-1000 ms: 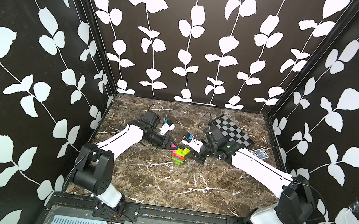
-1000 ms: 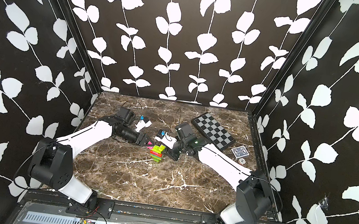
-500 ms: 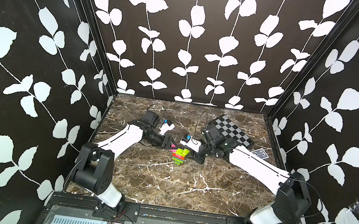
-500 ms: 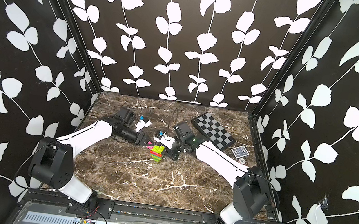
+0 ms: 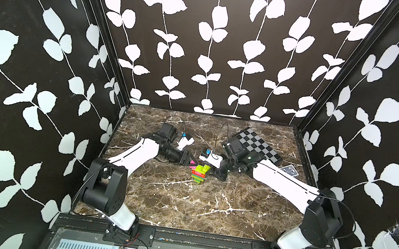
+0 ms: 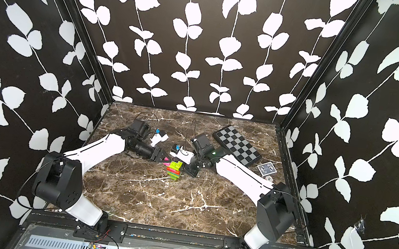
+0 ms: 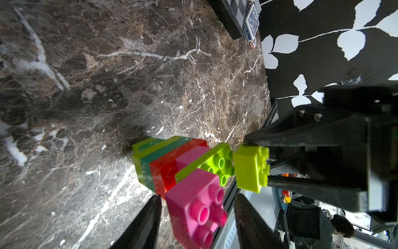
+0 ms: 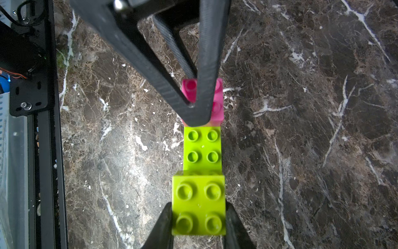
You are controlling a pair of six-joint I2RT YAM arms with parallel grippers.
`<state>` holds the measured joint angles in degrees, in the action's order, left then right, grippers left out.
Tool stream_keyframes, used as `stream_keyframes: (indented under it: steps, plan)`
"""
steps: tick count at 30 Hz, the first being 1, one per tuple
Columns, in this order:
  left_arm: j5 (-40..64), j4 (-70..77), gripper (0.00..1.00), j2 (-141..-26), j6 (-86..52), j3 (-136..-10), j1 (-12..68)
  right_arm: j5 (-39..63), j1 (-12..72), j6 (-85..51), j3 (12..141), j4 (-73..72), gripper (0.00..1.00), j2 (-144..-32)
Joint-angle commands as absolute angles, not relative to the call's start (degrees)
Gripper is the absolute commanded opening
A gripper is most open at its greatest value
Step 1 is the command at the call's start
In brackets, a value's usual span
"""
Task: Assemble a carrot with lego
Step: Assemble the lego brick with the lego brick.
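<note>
Centre frame, the carrot stands on brown marble. The left claw has been narrowing around its pink brick but is not yet clenched. The right claw stays clamped on a lime brick beside the top, so probably the last pieces are going on. Board upper right; leaf-print walls.
</note>
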<state>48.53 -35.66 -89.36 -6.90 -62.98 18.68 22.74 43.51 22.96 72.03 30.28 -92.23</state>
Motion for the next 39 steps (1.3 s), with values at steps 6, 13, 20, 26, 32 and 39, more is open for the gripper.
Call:
stream_keyframes:
  steps: [6,13,20,26,32,39]
  plan:
    - [48.38,-36.56,0.56,-89.3,-6.55,-64.51,18.36,21.63,43.88,23.64,74.78,32.25,0.08,-93.88]
    - [47.77,-36.64,0.56,-89.36,-6.52,-64.37,18.31,21.18,43.91,23.75,74.79,33.33,0.07,-93.37]
    - [47.59,-36.74,0.56,-89.37,-6.31,-64.34,18.36,21.97,43.86,23.67,74.73,33.61,0.06,-92.97]
    - [47.71,-36.91,0.56,-89.38,-6.33,-64.26,18.32,21.19,43.91,23.69,74.79,35.26,0.05,-93.21]
    - [47.48,-36.81,0.55,-89.21,-6.42,-64.32,18.37,19.99,44.12,23.31,78.14,38.05,0.03,-94.75]
    - [47.3,-36.79,0.55,-88.95,-6.51,-64.16,18.37,19.51,44.66,23.34,79.79,40.49,0.02,-96.14]
